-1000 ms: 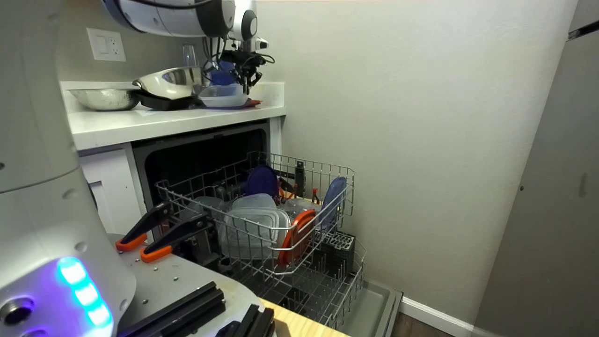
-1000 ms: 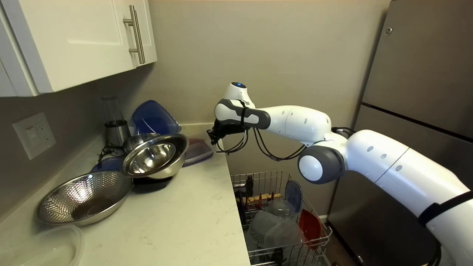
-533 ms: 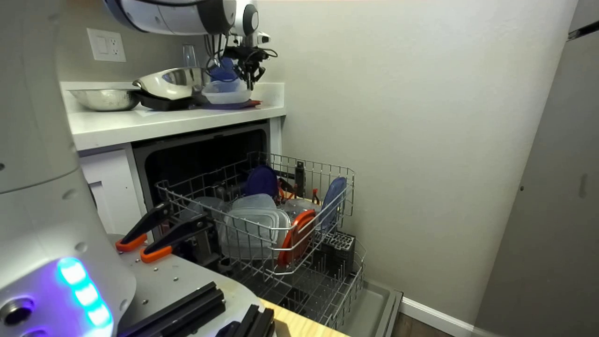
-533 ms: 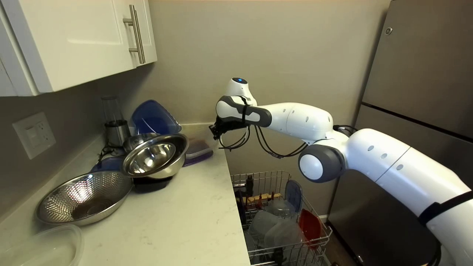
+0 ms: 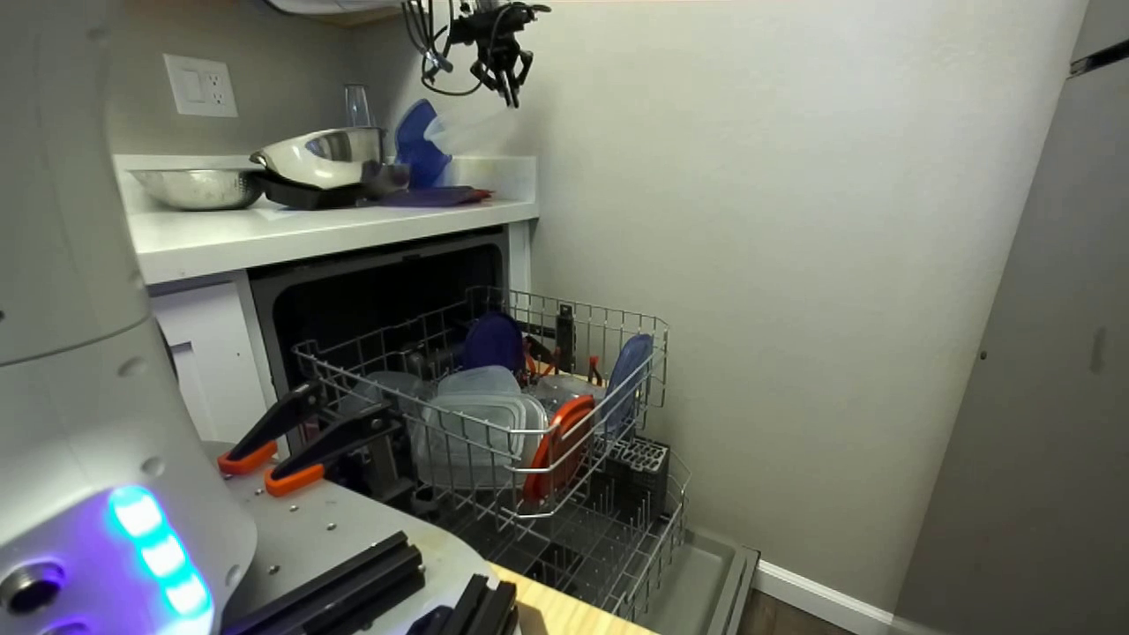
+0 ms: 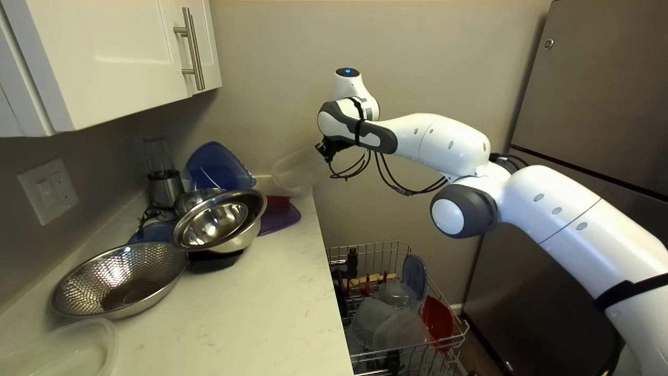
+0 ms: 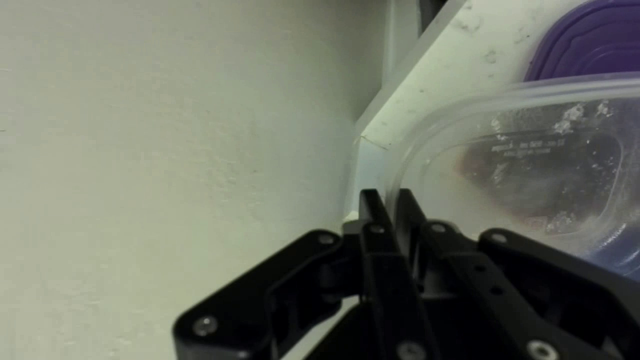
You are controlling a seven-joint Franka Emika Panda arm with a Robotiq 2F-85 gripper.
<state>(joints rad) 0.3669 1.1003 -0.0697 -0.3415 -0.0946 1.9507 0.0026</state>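
Tub [image 7: 530, 165], clear plastic, hangs in the air above the far end of the counter [image 6: 282, 292]. Tilted in both exterior views, it slants away from the gripper [image 7: 387, 195], whose fingers [image 7: 372, 212] are clenched with its rim grasped between them. In the wrist view white specks show on its bottom, along with small lettering too faint to read.

Beneath it lies a purple lid [image 7: 595, 45], flat on the counter, with a red item [image 6: 277, 202] just beside; seen through the tub, that item is a blur. A blue panel [image 6: 216, 167] leans in the corner, near the tub.

Further along, steel bowls [image 6: 222, 222] sit nested and tipped on a black tray [image 6: 214, 262]. Behind them, close to the wall [image 6: 99, 172], stands a blender [image 6: 165, 188], upright. A perforated colander [image 6: 120, 282] comes just beside the tray, and past it a plastic dish [image 6: 57, 350] is cut off by the edge of an exterior view.

Lower down, well apart from the tub, the rack [image 5: 613, 311] is drawn out below the counter. It holds clear boxes [image 5: 481, 432], with a red lid [image 5: 564, 441] and a blue lid [image 5: 631, 370] standing on edge near its outer side. Farthest off are the fridge [image 6: 584, 104] and, over the counter, the cabinet [image 6: 104, 52] with its metal handle [image 6: 193, 49].
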